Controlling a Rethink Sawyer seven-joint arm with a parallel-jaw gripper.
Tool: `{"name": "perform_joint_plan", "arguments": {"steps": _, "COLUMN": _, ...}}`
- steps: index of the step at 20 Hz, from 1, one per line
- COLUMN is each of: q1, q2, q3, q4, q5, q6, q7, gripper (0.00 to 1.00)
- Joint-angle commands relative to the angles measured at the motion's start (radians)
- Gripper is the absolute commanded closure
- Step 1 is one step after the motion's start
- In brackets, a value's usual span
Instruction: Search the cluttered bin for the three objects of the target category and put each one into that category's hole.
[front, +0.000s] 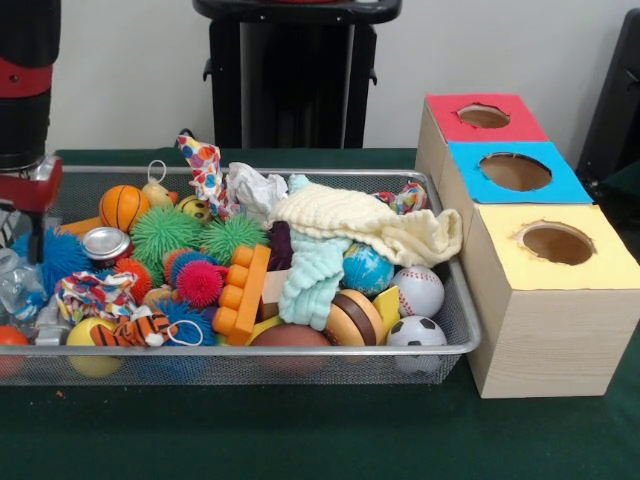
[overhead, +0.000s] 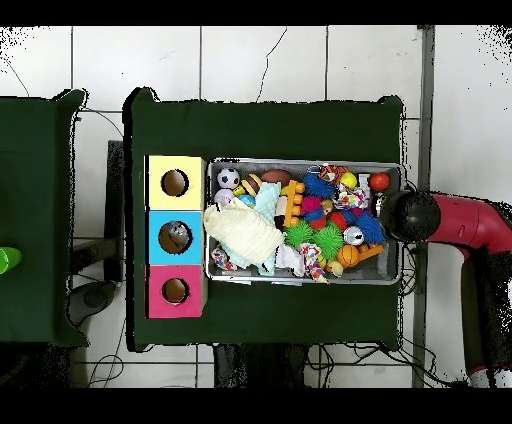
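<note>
The wire mesh bin (front: 300, 362) sits on the green table, full of toys; it also shows in the overhead view (overhead: 300, 163). A short silver can (front: 105, 243) lies upright near its left end, and shows from above (overhead: 353, 236). A clear crumpled plastic item (front: 14, 284) lies at the bin's far left; I cannot tell whether it is the bottle or the wrapper. My gripper (front: 27, 212) hangs over that left end, just above the clear plastic and left of the can. From above, the arm's black head (overhead: 409, 215) hides it.
Three wooden boxes with round holes stand beside the bin: red top (front: 445, 122), blue top (front: 470, 182), yellow top (front: 600, 266). A cream knit cloth (front: 370, 222), green spiky balls (front: 165, 232), a basketball (front: 122, 205) and a soccer ball (front: 415, 332) crowd the bin.
</note>
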Motion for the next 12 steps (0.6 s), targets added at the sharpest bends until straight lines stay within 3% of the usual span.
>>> {"name": "perform_joint_plan", "arguments": {"steps": 1, "q1": -0.030, "q2": 0.119, "q3": 0.008, "q4": 0.041, "q5": -0.029, "q6": -0.038, "q7": -0.072, "gripper": 0.00}}
{"name": "perform_joint_plan", "arguments": {"steps": 12, "q1": -0.005, "q2": 0.134, "q3": -0.032, "q4": 0.006, "q5": -0.084, "q6": -0.058, "q7": -0.062, "gripper": 0.00}}
